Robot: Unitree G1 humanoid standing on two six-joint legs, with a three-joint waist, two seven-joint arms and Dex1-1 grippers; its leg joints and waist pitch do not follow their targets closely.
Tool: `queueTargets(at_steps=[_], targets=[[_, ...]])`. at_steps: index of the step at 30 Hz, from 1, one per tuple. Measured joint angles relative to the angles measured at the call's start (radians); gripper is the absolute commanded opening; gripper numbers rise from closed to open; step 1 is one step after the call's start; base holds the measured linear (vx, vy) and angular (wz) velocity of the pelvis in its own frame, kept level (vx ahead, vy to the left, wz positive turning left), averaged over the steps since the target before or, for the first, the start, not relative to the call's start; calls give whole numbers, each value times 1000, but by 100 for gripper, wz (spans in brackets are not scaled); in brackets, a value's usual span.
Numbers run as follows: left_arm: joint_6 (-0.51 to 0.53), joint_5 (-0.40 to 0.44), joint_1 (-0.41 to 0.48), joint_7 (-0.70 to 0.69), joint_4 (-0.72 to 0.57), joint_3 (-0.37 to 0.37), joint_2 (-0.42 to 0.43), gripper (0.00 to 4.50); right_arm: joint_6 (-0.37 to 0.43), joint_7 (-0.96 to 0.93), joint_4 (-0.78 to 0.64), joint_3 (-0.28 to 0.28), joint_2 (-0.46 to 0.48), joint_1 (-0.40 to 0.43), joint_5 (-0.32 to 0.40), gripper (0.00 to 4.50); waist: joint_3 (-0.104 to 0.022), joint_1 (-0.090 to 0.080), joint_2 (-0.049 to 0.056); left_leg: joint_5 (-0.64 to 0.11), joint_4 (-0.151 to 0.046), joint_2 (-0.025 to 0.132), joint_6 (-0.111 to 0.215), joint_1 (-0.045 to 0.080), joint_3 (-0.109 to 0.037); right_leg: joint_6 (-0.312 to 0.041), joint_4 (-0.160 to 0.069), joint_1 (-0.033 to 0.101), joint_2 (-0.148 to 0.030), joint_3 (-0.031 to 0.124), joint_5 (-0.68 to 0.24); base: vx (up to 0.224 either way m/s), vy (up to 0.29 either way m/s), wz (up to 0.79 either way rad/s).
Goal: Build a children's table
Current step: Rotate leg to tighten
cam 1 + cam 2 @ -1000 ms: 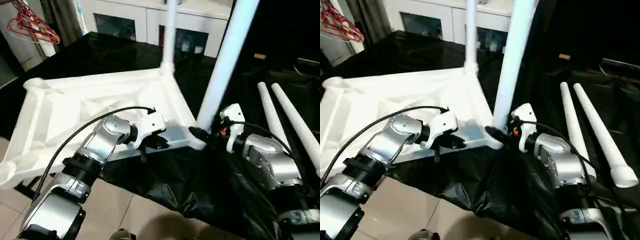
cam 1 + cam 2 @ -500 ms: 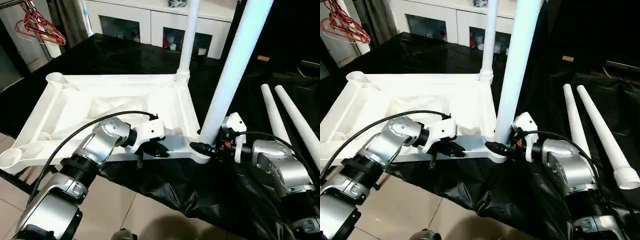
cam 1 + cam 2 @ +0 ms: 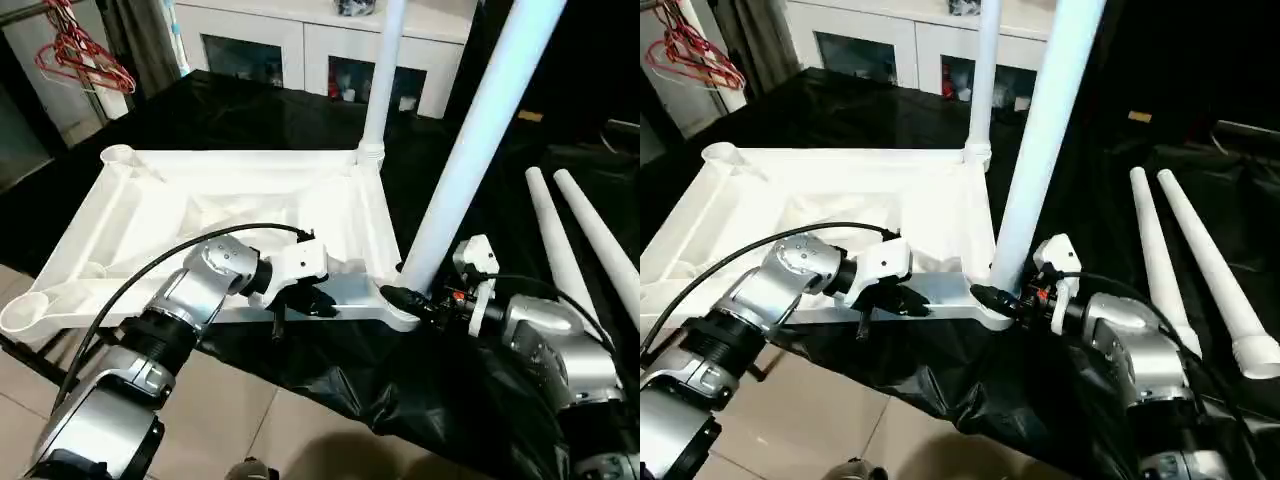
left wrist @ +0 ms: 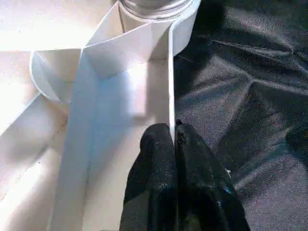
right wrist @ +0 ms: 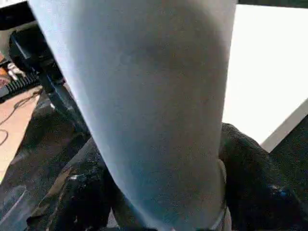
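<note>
- Two legs stood up in the table top, which lay upside down on the black-covered surface, ribs up. Two more waited, so the job looked about half done.
- On the left, two corner sockets were bare.
- The left pincer was shut tight on the thin near rim of the top, holding it down. It seemed there to keep the top from sliding.
- The far leg stood straight in its far corner.
- The near leg leaned a bit in the near corner. The right pincer was wrapped round its bottom end, one finger on each side.
- I think that leg was being seated. Next it likely needed a turn or a push, until it stood straight.
- On the right, the two loose legs lay side by side on the cloth.
</note>
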Motion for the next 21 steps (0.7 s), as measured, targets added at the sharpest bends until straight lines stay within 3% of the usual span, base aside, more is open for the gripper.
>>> queueTargets(at_steps=[4,6,13,17,21], targets=[[-12,0,-2,16,28,7,-8,0,-10,-40,2,-14,27,11,-3,264,-4,-3,7,0,0,0,0,1,0,0,1,1,0,0,0,0,0,0],[-10,4,-11,79,67,25,-34,0,-51,-156,43,-41,86,1,-20,264,-5,-7,6,0,0,0,0,2,0,-2,1,2,0,0,2,0,0,0],[25,35,-93,359,230,42,-179,0,-160,-623,244,-132,242,-132,-85,263,-5,-20,6,1,0,-1,-2,4,0,2,-4,3,-1,0,9,0,0,0],[28,52,-121,462,290,53,-235,0,-181,-814,333,-154,296,-209,-112,263,-5,-24,6,1,0,-1,-2,4,0,3,-4,4,-2,0,10,0,0,0],[16,59,-126,506,309,56,-262,0,-241,-887,420,-167,323,-257,-132,263,-5,-28,6,1,0,-2,-2,3,0,3,-5,4,-2,0,10,0,0,0]])
